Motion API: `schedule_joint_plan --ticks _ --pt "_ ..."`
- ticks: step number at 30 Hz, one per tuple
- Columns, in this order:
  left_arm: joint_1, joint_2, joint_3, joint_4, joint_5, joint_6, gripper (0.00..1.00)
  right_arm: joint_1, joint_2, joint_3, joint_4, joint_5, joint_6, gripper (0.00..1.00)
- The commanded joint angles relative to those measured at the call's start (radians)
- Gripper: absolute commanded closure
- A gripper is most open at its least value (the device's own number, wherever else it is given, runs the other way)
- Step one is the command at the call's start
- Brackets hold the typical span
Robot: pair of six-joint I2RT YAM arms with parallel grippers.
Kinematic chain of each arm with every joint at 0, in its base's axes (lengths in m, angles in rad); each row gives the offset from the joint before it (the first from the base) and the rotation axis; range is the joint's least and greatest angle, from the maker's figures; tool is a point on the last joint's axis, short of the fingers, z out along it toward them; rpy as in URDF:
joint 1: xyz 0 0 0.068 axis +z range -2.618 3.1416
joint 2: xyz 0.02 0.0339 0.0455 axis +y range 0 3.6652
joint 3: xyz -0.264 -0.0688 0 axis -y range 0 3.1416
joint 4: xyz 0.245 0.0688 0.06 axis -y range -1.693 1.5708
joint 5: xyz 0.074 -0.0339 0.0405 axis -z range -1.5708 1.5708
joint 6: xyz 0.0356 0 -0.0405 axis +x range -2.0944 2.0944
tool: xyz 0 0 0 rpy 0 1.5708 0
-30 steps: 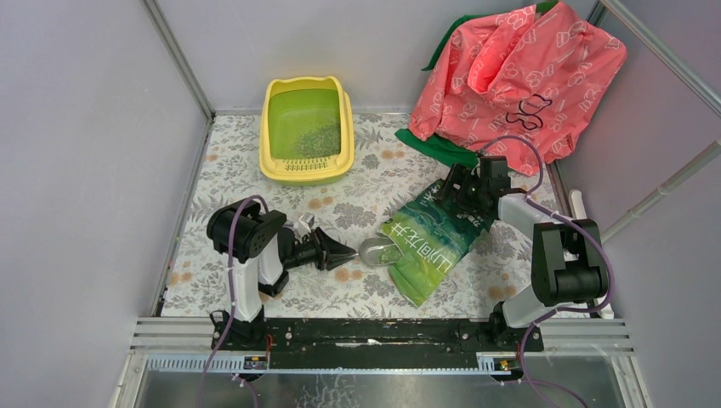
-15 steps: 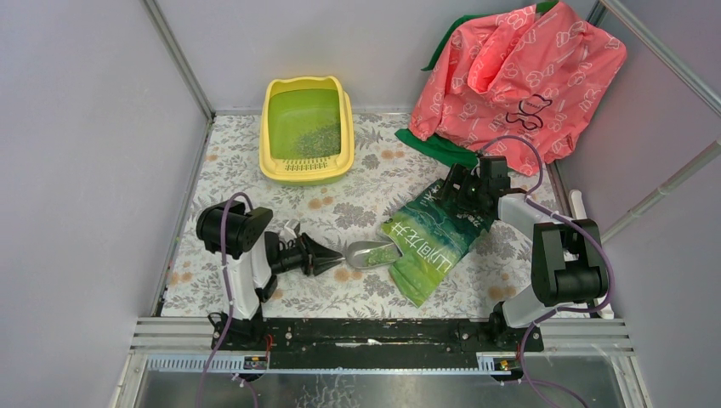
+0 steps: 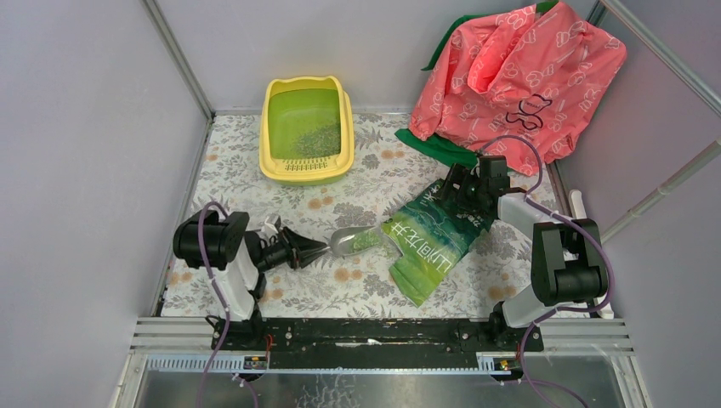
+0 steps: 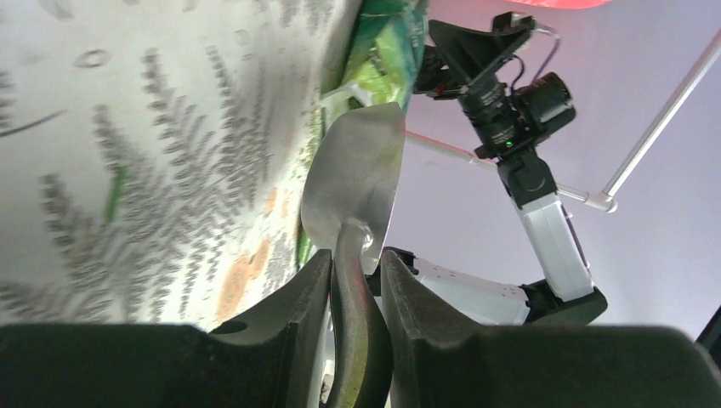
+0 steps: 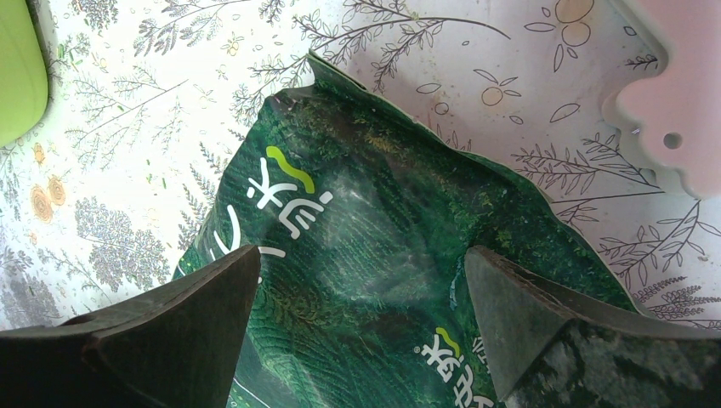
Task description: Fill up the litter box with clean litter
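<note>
my left pincer (image 3: pixel 316 248) clenched the silver metal scoop (image 3: pixel 345 243) level to save its green-grey litter granules (image 3: pixel 366 240); right pincer (image 5: pixel 357 263) gaped over the glossy green bag (image 3: pixel 429 242).

The flowery table (image 3: pixel 340 293)
A yellow litter box (image 3: pixel 266 140) sits at the back, a shiny green bag (image 3: pixel 429 242) lies flat nearer, a pink bag (image 3: pixel 519 76) fills the far corner.
</note>
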Motion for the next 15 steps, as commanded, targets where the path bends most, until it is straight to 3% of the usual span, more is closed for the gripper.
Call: schedule_joint_plan --ticks 1,7,15 --pt "0.005 -0.113 -0.058 0.071 0.015 -0.087 1.00 0.026 0.033 0.010 -0.086 -0.038 0.007 0.02" --pt "0.008 -0.237 -0.012 0.070 -0.002 -0.219 1.00 0.029 0.031 0.019 -0.094 -0.037 0.008 0.02" --pt "0.016 -0.288 0.134 0.069 -0.037 -0.345 1.00 0.029 0.027 0.029 -0.108 -0.034 0.004 0.02"
